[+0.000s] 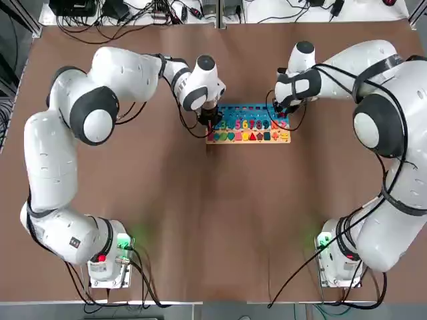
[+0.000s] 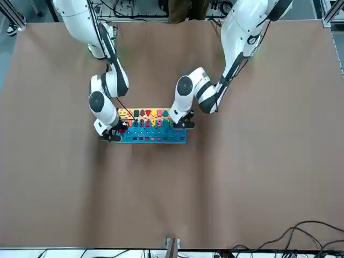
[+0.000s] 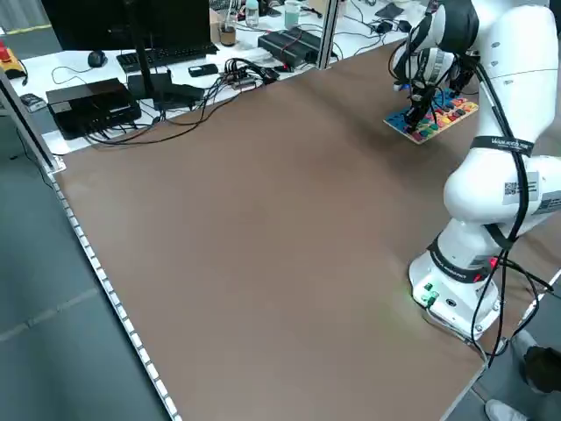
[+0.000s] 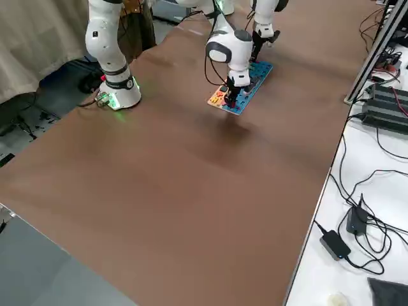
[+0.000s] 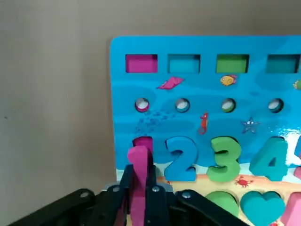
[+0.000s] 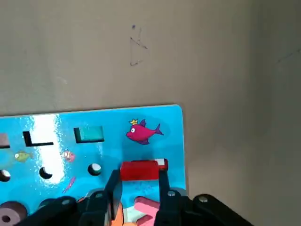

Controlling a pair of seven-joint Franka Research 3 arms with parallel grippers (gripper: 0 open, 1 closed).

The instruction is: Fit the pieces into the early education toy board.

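A: The early education toy board, from overhead, lies mid-tabletop between the two arms, most of its number and shape rows looking filled. The left gripper hangs over the board's left end, the right gripper over its right end.

B: So how much is left?

A: My guess is the late stage; I see no loose pieces on the tabletop beside the board, though small ones would be hard to spot.

B: And facing the robot?

A: The same: board flat, one gripper at each end, fingers too small to read.

B: The left wrist view?

A: The left fingers are nearly closed on an upright pink piece, held just above the board at the recess beside the blue 2. That recess looks unfilled, so this piece is not yet seated.

B: The right wrist?

A: The right fingers are clamped on a red piece, held crosswise over the board's corner near the crowned fish. Another pink piece lies beneath, whether seated I cannot tell.
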